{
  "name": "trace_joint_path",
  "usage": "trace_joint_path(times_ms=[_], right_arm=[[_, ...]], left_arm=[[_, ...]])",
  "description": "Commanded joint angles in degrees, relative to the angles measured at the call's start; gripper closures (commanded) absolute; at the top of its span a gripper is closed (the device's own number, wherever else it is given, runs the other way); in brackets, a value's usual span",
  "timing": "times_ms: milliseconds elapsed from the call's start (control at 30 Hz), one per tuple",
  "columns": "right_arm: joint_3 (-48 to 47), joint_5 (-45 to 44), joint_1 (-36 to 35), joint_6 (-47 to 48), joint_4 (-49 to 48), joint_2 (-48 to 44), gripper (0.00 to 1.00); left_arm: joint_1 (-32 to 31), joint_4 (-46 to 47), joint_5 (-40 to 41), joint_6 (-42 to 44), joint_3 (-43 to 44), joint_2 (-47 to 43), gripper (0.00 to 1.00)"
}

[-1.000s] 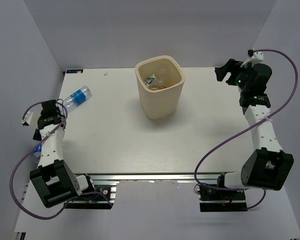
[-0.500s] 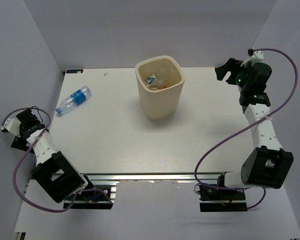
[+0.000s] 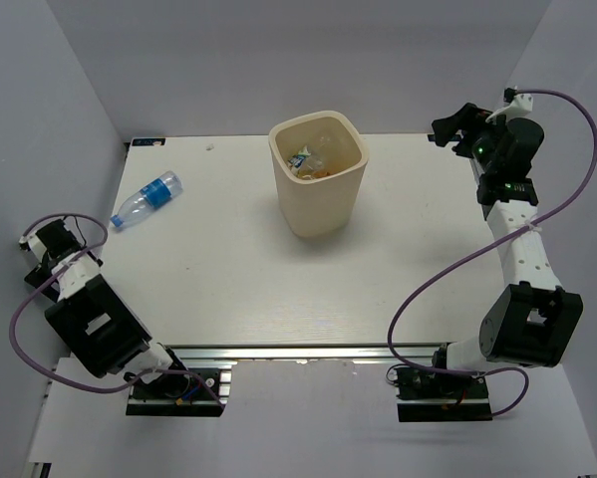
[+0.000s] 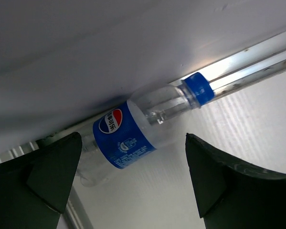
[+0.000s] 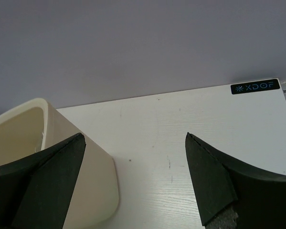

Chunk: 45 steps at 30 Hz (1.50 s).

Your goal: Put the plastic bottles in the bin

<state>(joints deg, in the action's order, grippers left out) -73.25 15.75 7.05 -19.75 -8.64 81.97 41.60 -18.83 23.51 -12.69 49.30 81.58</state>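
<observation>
bin (image 3: pixel 319 211) stands upright at the far middle of the worktop (image 3: pixel 278 289). inside it, crinkled clear plastic and a blue-white label (image 3: pixel 300 159) show; no bottle count possible.

one clear bottle (image 3: pixel 146 199) with a blue label lies on its side near the worktop's far-left corner, well apart from the bin and from both arms.

left gripper (image 4: pixel 132 143): jaws wide apart, holding nothing. left wrist view shows a second bottle (image 4: pixel 133 131) on its side between and beyond the fingers, blue cap (image 4: pixel 198 88) toward the upper right, lying along an aluminium rail (image 4: pixel 257 59) at the worktop's edge. contact with the fingers cannot be told.

right gripper (image 5: pixel 134 143): jaws wide apart, empty, above the far-right corner, with the bin's wall at the left of its view.
</observation>
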Motion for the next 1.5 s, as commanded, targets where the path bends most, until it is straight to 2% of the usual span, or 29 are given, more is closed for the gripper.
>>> trace_joint_path(times_ms=[0, 133, 233, 433, 667, 800, 867, 900, 1033, 1100, 1133, 1200, 1300, 1467], right_arm=[[0.6, -1.4, 0.7, -3.5, -6.1, -0.4, 0.11], [2.0, -1.7, 0.8, -4.9, -7.9, -1.3, 0.11], [2.5, -2.9, 0.8, -5.0, -8.4, -2.2, 0.11], [4.3, -4.8, 0.8, -5.1, -10.4, -4.3, 0.11], [5.7, -6.9, 0.8, -5.7, -10.7, -5.6, 0.11], [6.7, -6.7, 0.8, -7.2, -11.5, -6.3, 0.11], [7.2, -6.7, 0.7, -8.0, -12.5, -6.8, 0.11], [7.8, -6.6, 0.8, -8.1, -13.1, -7.2, 0.11], [7.3, -7.0, 0.8, -7.8, -13.5, -7.4, 0.11], [7.2, -7.1, 0.8, -7.4, -13.4, -7.5, 0.11], [7.2, -7.2, 0.8, -7.1, -13.2, -7.5, 0.11], [7.2, -7.4, 0.8, -6.4, -13.0, -7.5, 0.11], [7.4, -8.0, 0.8, -5.7, -12.8, -7.4, 0.11], [7.7, -9.3, 0.7, -4.2, -11.7, -7.9, 0.11]], left_arm=[[1.2, -1.2, 2.7, 7.3, 1.3, 1.3, 0.02], [1.4, -0.4, -2.8, 4.5, 0.1, 3.4, 0.02], [1.4, -3.3, 0.5, 3.5, 2.3, 7.7, 0.02], [1.4, -6.9, -4.6, 3.4, 5.6, 14.9, 0.02], [1.2, -8.3, -14.0, 4.3, 5.6, 14.7, 0.02], [1.3, -15.3, -14.5, 2.3, 7.7, 17.6, 0.02], [1.2, -17.5, -17.4, 0.0, 7.2, 17.0, 0.02], [0.6, -16.9, -21.0, -0.9, 6.7, 16.0, 0.02], [-1.8, -14.0, -26.6, -1.6, 4.3, 8.2, 0.02], [-2.5, -13.7, -24.9, -2.0, 3.4, 4.6, 0.02], [-2.6, -14.6, -20.6, -2.3, 3.6, 4.2, 0.02], [-2.5, -15.0, -18.4, -2.1, 3.8, 4.8, 0.02], [-2.6, -15.4, -19.0, -3.7, 4.3, 8.6, 0.02], [-3.0, -15.2, -18.9, -4.6, 5.5, 11.9, 0.10]])
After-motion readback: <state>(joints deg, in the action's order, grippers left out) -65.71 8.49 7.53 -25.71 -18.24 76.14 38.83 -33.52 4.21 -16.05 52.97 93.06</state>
